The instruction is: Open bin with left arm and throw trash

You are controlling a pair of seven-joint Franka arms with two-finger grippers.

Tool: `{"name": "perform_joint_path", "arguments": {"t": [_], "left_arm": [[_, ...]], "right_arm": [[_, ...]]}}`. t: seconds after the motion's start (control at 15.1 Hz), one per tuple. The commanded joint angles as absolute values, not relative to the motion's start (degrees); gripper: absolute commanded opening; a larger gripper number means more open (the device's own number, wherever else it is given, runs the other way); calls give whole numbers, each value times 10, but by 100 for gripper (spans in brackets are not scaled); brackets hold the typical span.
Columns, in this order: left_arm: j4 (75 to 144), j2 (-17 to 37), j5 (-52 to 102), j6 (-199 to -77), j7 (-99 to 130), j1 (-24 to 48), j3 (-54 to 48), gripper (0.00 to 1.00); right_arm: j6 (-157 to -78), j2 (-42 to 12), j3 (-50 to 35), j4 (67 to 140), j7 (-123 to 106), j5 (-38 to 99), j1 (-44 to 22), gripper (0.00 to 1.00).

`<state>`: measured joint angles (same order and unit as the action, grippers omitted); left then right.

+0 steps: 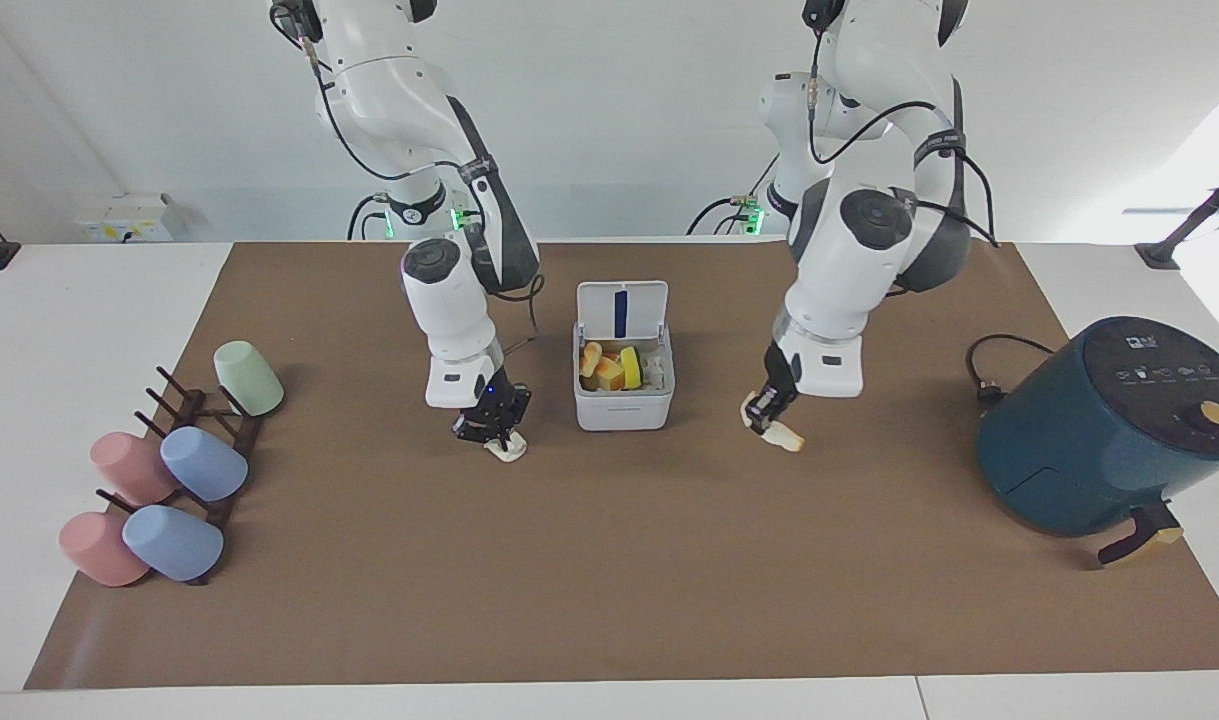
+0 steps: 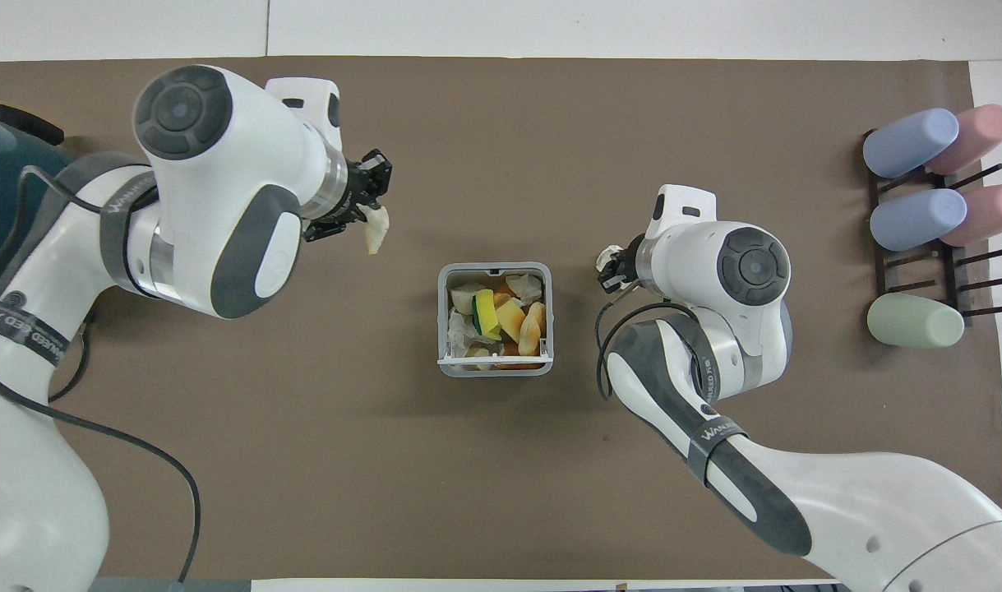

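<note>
The bin (image 1: 624, 412) (image 2: 442, 316) stands mid-mat with its lid (image 1: 622, 310) swung up, and yellow and orange scraps lie inside. My left gripper (image 1: 769, 408) (image 2: 367, 196) is shut on a pale cream wedge of trash (image 1: 775, 431) (image 2: 376, 230). It hangs over the mat between the bin and the air fryer. My right gripper (image 1: 493, 428) (image 2: 611, 270) is down at the mat beside the bin, toward the right arm's end. It is shut on a crumpled white paper wad (image 1: 509, 449) (image 2: 605, 258) that rests on the mat.
A big teal air fryer (image 1: 1099, 430) (image 2: 11, 197) with its cable (image 1: 989, 380) stands at the left arm's end. At the right arm's end, a dark rack (image 1: 204, 440) (image 2: 920, 263) holds several pastel cups.
</note>
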<state>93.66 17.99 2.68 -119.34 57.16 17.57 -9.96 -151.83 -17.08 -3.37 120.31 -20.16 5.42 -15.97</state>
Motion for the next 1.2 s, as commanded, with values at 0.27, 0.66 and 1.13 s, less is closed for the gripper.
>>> {"name": "perform_joint_path", "arguments": {"t": [0.27, 0.66, 1.13], "left_arm": [[957, 171, 38, -1185, 440, 198, -181, 0], [1002, 168, 38, -1213, 406, 219, -181, 0], [1002, 163, 38, -1206, 392, 221, -181, 100]], "right_arm": [[-1429, -100, -40, 1209, -161, 47, -138, 0], [-1322, -30, -40, 1196, -81, 47, -139, 0], [-1200, 41, -40, 1183, 3, 47, -139, 0]]}}
